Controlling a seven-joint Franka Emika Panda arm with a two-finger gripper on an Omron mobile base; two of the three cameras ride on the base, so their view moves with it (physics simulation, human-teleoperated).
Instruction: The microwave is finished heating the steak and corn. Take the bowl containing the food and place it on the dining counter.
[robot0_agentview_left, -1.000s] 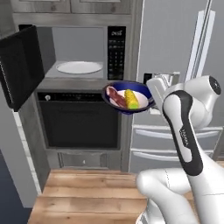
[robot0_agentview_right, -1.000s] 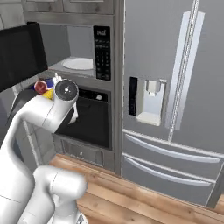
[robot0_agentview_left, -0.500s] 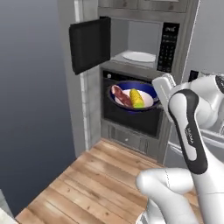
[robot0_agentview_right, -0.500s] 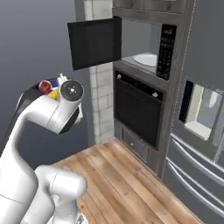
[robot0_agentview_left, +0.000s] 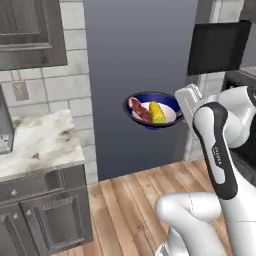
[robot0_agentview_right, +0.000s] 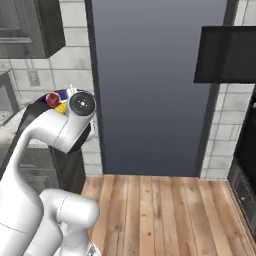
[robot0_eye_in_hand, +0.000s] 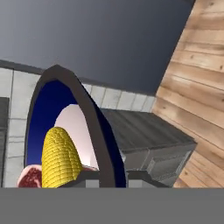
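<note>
My gripper (robot0_agentview_left: 181, 106) is shut on the right rim of the bowl (robot0_agentview_left: 151, 111), dark blue with a white bottom inside, and holds it level in the air. The reddish steak (robot0_agentview_left: 139, 110) and the yellow corn (robot0_agentview_left: 157, 112) lie side by side in it. In the hand view the bowl's rim (robot0_eye_in_hand: 81, 109) runs between my fingertips (robot0_eye_in_hand: 89, 177), with the corn (robot0_eye_in_hand: 59, 157) and steak (robot0_eye_in_hand: 27, 178) to the left. From the right base, the bowl (robot0_agentview_right: 63, 93) peeks out behind my arm. The microwave's open black door (robot0_agentview_left: 217, 47) hangs at upper right. The dining counter is out of view.
A tall blue-grey panel (robot0_agentview_left: 140, 50) stands right behind the bowl. A marble-topped grey cabinet (robot0_agentview_left: 37, 145) stands at the left, with a dark wall cabinet (robot0_agentview_left: 30, 30) above it. Wooden floor (robot0_agentview_right: 160, 210) stretches in front. A black oven edge (robot0_agentview_right: 247, 175) is at the right.
The whole picture has swung left as the base moved: microwave and oven slid off to the right, and the blue-grey panel and marble cabinet came in. The bowl stays in my shut gripper.
</note>
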